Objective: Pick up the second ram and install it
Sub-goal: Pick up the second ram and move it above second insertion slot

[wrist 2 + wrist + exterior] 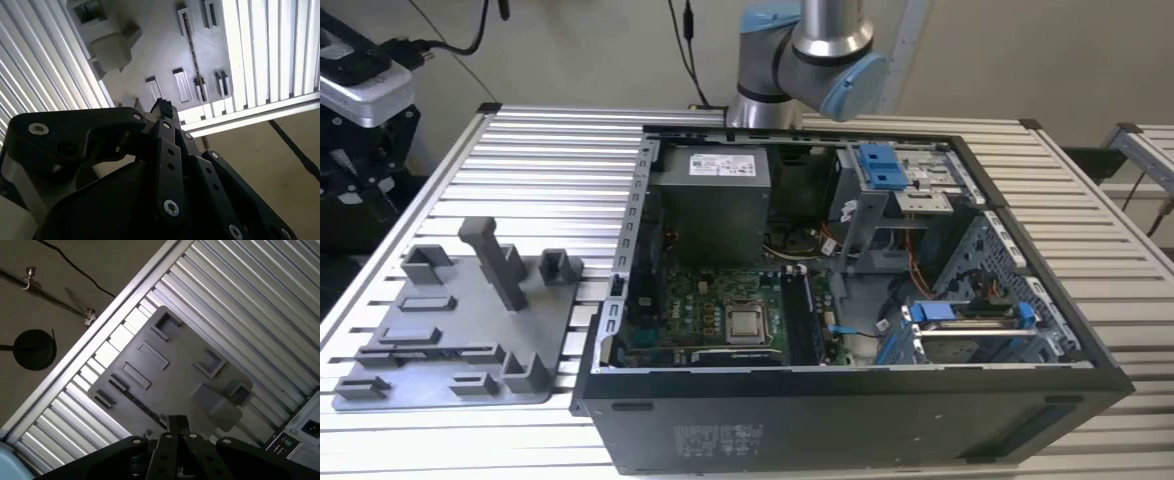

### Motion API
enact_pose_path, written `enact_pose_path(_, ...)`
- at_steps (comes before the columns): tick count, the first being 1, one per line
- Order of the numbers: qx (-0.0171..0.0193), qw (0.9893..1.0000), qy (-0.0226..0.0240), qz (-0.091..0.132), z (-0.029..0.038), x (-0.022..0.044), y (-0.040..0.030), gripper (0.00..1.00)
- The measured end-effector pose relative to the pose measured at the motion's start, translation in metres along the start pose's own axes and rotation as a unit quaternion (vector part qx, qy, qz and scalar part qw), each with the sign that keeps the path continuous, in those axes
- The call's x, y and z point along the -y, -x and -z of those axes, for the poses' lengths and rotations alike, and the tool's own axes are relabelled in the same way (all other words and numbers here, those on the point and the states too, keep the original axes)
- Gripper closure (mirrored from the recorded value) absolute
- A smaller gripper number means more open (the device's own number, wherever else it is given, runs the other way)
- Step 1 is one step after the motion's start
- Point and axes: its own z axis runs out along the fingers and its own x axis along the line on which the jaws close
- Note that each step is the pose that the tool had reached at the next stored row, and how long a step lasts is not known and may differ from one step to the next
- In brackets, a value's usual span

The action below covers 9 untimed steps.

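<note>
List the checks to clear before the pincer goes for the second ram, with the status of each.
1. Pincer above the grey tray: ok, in both wrist views.
2. Pincer free of load: ok, nothing held.
3. Pincer open for a grasp: not ok, jaws look shut.
4. Second ram in place: ok, apparently the thin dark strip on edge in a long tray slot.
5. Computer case open, motherboard exposed: ok.
6. Free memory slot on the motherboard: cannot tell.
</note>
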Motion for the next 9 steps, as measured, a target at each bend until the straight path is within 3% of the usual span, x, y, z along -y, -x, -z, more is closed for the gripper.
enact_pose_path(3, -0.0004, 0.9996, 0.0003, 0.027, -0.0013, 0.0000, 0.0000, 0.89)
enact_pose_path(9, -0.0014, 0.9975, 0.0009, 0.070, -0.0035, 0.0002, -0.0002, 0.89)
